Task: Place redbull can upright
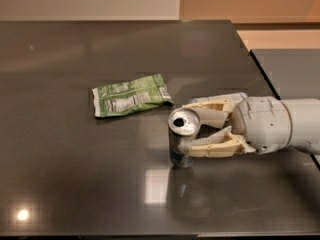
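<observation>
The redbull can [183,124] stands upright on the dark table [75,174], right of centre, with its shiny open top facing up. My gripper [188,129] reaches in from the right. Its two beige fingers [212,146] sit on either side of the can, shut on it at upper-body height. The can's base looks to be resting on the table, above its own reflection.
A green snack bag [131,95] lies flat just left of and behind the can. The table's right edge runs close past my wrist, and a second grey surface [295,74] lies beyond it. A pale wall runs along the back.
</observation>
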`<state>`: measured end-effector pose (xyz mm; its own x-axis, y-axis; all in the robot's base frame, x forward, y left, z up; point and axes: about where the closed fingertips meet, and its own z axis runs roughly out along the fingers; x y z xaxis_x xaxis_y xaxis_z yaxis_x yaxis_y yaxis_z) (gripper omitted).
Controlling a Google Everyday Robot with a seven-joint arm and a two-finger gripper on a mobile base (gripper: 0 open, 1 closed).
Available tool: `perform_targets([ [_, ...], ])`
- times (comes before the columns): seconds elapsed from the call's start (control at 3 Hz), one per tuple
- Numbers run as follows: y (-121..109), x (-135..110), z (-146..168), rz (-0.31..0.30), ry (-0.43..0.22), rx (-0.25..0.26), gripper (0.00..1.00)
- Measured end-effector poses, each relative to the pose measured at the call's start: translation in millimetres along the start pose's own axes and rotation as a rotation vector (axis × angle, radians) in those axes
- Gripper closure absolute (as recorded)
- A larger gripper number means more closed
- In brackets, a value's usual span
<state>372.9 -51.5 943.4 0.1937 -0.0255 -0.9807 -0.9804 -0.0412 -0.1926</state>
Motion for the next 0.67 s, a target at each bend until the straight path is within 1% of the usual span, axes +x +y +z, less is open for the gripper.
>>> perform_targets([
  [0.67, -0.3, 17.0, -10.4, 0.051, -0.016, 0.017, 1.0],
])
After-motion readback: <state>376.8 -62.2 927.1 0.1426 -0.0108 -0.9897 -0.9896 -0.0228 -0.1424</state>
